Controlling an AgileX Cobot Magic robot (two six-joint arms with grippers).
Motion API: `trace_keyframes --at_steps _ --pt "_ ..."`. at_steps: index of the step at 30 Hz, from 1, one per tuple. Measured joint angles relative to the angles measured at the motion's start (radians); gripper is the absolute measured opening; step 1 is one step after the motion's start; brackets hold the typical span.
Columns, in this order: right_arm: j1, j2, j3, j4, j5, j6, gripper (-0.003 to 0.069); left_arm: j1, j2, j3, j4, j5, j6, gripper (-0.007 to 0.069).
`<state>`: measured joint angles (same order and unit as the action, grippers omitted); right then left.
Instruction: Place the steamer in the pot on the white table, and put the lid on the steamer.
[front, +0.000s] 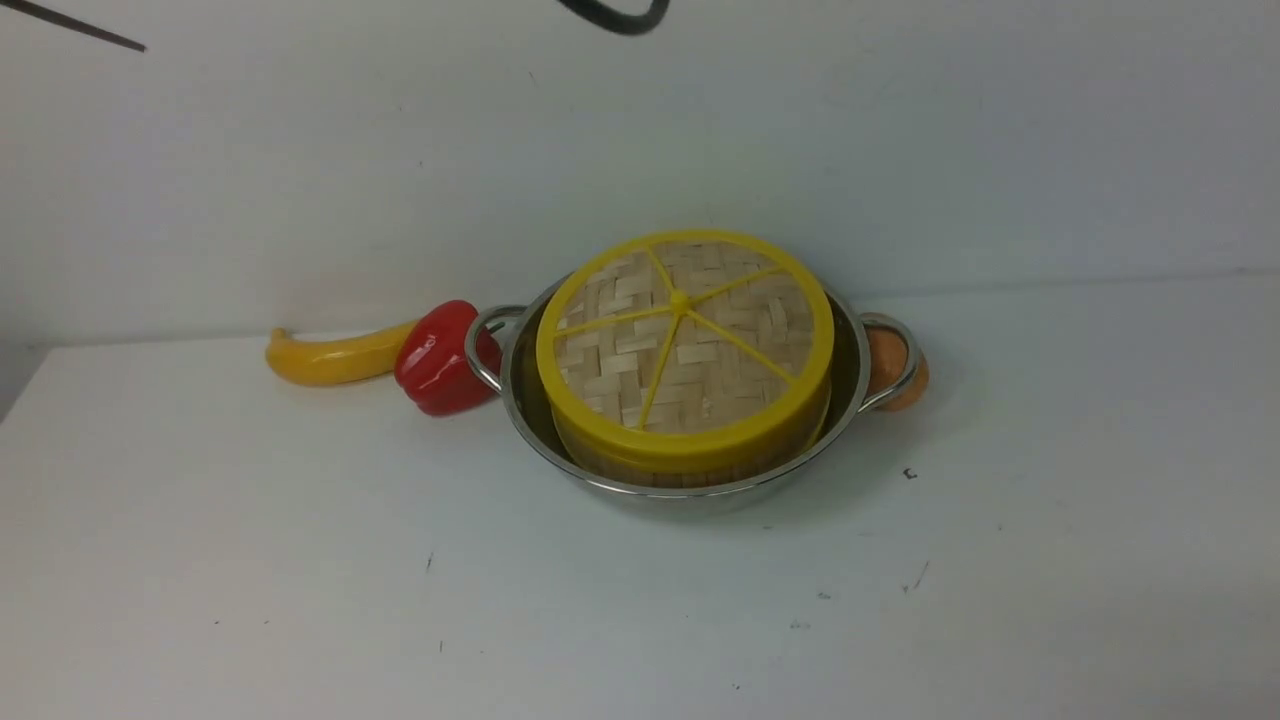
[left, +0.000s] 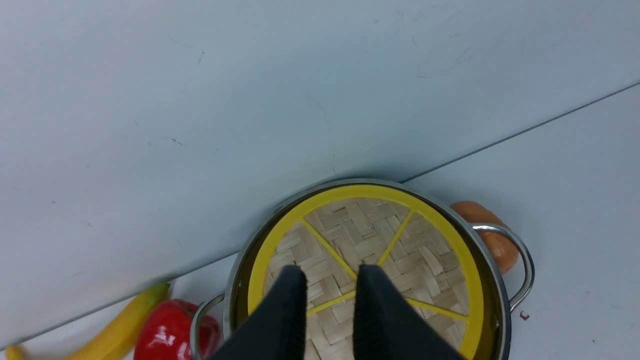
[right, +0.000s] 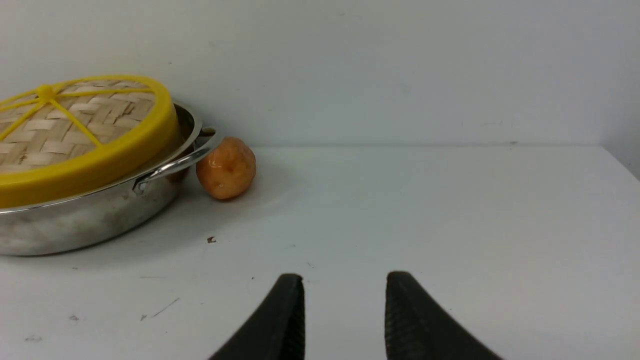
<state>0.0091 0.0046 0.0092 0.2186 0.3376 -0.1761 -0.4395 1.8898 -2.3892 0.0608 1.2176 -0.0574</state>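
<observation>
The pot (front: 850, 385) stands on the white table (front: 300, 560) near the back wall. The steamer (front: 605, 462) sits inside it; only a strip of its bamboo wall shows. The lid (front: 690, 340) lies on top of the steamer, slightly tilted toward me. My left gripper (left: 331, 274) hangs over the lid (left: 425, 260), nearly closed and empty, and hides the centre hub. My right gripper (right: 345, 277) is open and empty, low over bare table to the right of the pot (right: 90, 220). Neither gripper shows in the front view.
A yellow curved fruit (front: 330, 358) and a red pepper (front: 440, 360) lie against the pot's left handle. An orange round fruit (front: 895, 365) sits behind the right handle, also in the right wrist view (right: 226, 169). A white wall stands close behind.
</observation>
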Motion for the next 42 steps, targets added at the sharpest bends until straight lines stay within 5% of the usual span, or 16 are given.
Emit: trace_keyframes --at_steps 11,17,21,30,42 --pt "0.0 0.0 0.0 0.0 0.0 0.0 0.0244 0.0 -0.127 0.186 0.022 0.001 0.0 0.0091" --pt "0.0 0.0 0.0 0.0 0.0 0.0 0.0244 0.031 -0.45 0.638 0.019 -0.23 0.015 0.0101" --pt "0.0 -0.004 0.0 0.0 0.0 0.0 0.0244 0.156 -0.74 1.116 0.003 -0.588 0.045 0.0104" --pt "0.0 -0.004 0.0 0.0 0.0 0.0 0.0244 0.449 -1.251 1.936 -0.009 -1.053 0.063 0.0121" --pt "0.0 -0.004 0.0 0.0 0.0 0.0 0.0244 0.466 -1.763 2.328 0.046 -1.104 0.082 0.0153"
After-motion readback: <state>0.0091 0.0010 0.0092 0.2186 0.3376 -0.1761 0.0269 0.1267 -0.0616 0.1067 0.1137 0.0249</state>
